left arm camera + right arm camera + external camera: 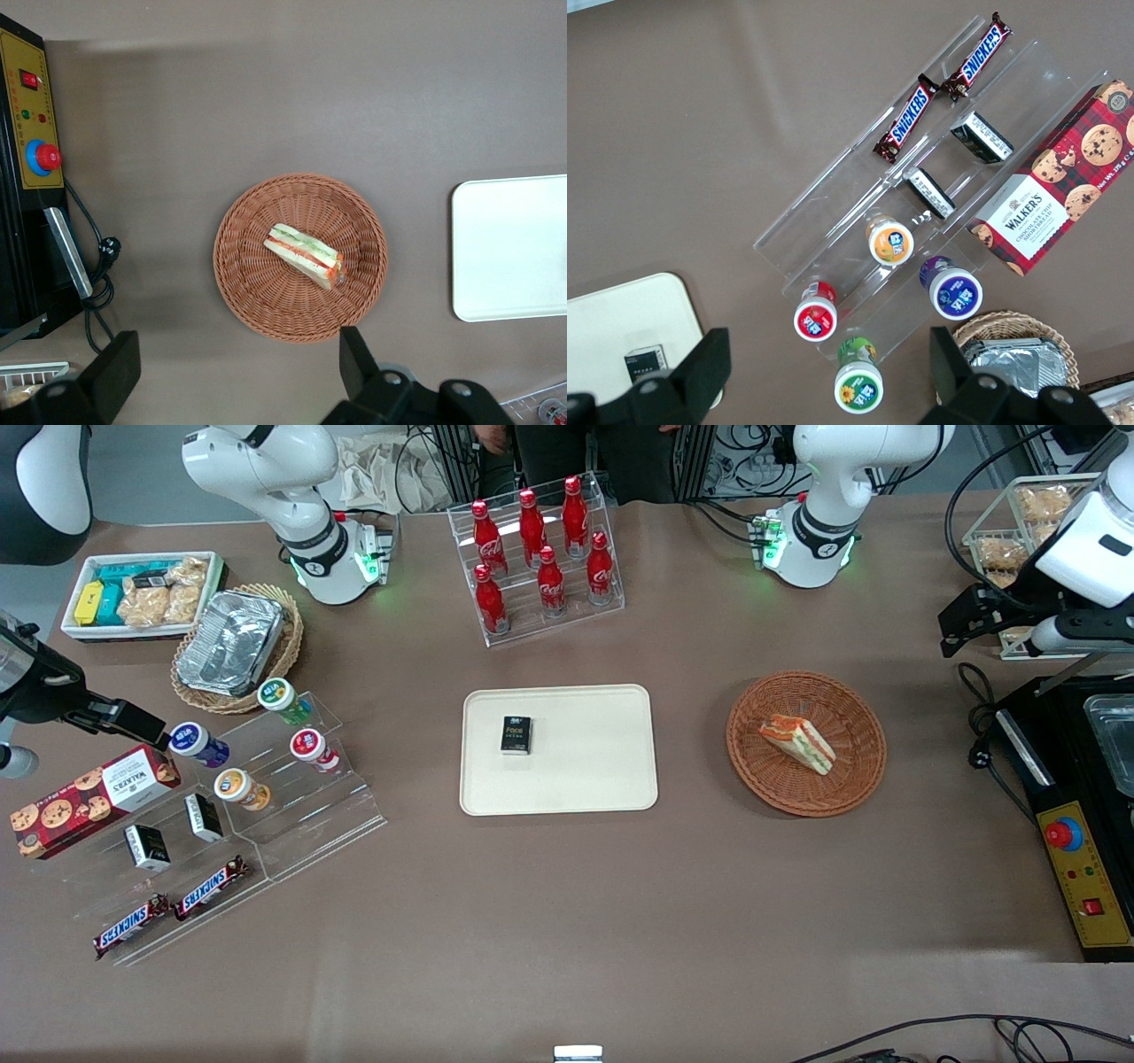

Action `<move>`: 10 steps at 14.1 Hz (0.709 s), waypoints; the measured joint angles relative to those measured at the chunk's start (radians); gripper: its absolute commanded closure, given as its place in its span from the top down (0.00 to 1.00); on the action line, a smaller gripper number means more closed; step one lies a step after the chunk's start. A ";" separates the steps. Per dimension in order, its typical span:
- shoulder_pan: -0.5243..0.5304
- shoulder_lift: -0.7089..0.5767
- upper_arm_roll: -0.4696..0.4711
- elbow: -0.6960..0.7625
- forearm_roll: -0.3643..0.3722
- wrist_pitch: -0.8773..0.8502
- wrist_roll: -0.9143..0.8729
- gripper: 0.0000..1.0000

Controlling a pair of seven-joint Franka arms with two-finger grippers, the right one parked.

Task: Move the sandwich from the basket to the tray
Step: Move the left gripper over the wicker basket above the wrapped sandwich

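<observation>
The sandwich (797, 743) (305, 255), a triangular wedge of white bread with green, orange and red layers exposed along its cut face, is seen lying on its side in the round reddish-brown wicker basket (864, 731) (244, 283). The cream tray (585, 779) (509, 266) is set beside the basket on the brown surface (567, 921), holding a small black box (516, 735). The claw (235, 376) is held spread open high above the basket, gripping nothing.

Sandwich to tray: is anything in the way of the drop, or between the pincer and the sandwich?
Nothing visible blocks either. The pincer hangs open above the basket, apart from the sandwich. Only bare table lies between basket and tray. A small black box sits on the tray, leaving most of its surface free.
</observation>
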 measured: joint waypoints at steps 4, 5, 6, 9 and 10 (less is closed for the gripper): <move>-0.001 0.000 -0.004 -0.002 0.000 -0.005 -0.005 1.00; -0.001 0.000 -0.003 -0.003 0.000 -0.005 -0.006 1.00; 0.000 0.000 -0.002 -0.004 0.000 -0.005 -0.007 1.00; 0.000 0.000 0.000 -0.004 -0.006 -0.005 -0.030 1.00; 0.000 0.000 0.000 -0.005 -0.024 -0.004 -0.069 1.00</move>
